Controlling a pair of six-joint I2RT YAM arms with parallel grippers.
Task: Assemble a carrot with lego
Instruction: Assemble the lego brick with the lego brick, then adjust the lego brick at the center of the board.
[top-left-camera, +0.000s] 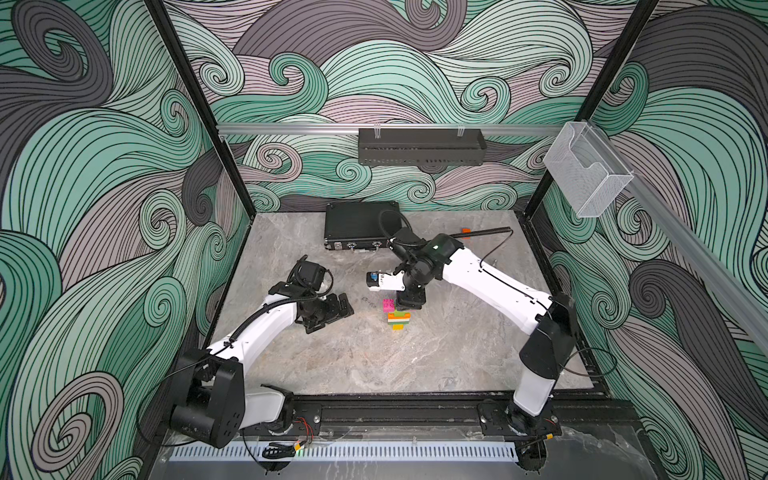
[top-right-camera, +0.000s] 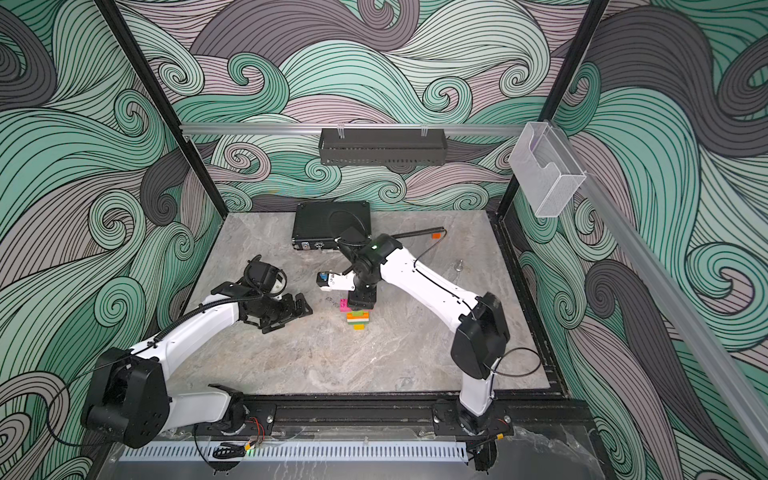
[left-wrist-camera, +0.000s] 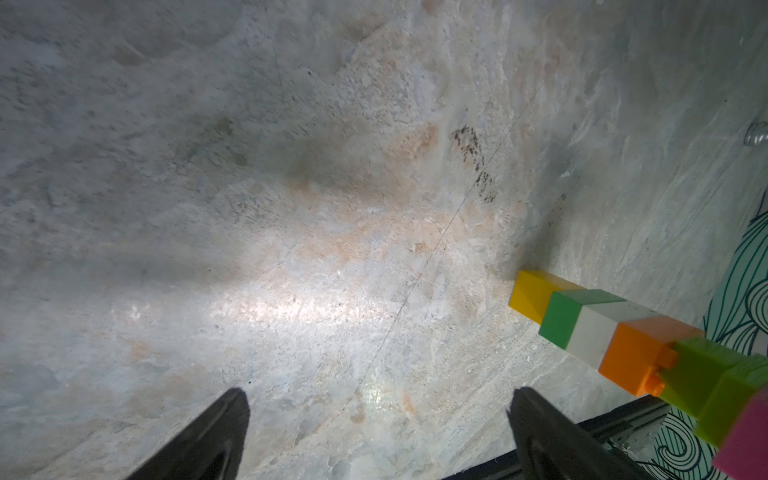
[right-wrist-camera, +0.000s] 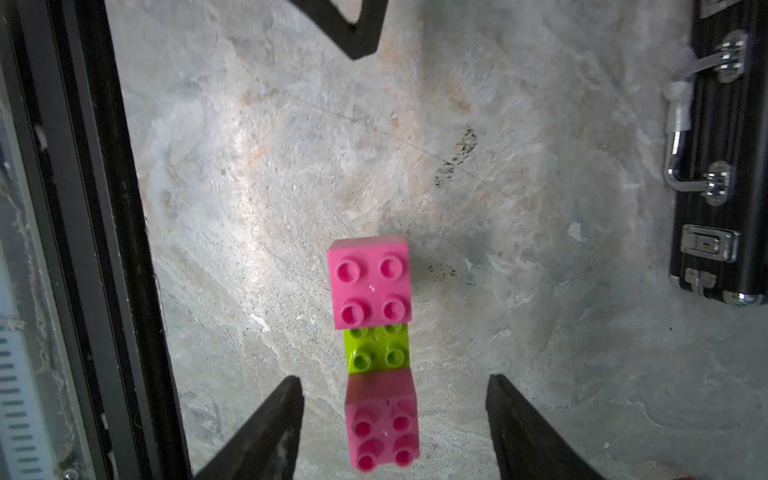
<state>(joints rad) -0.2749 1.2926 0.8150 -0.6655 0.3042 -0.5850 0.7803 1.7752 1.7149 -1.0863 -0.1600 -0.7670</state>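
The marbled table (top-left-camera: 415, 361) carries a black briefcase (top-left-camera: 359, 224) at its far edge, its corner hidden behind the right arm. The left pincer (left-wrist-camera: 378, 399) gapes wide and empty, apart from the carrot (top-left-camera: 398, 318), which stands mid-table on its yellow tip. The right pincer (right-wrist-camera: 395, 378) hangs over it, jaws spread either side of a pink top brick (right-wrist-camera: 382, 428), touching nothing. A lone orange cube (top-left-camera: 466, 231) sits far right

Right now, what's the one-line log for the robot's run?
left gripper: open, empty | right gripper: open, astride one top pink brick | carrot: upright on table, yellow tip down
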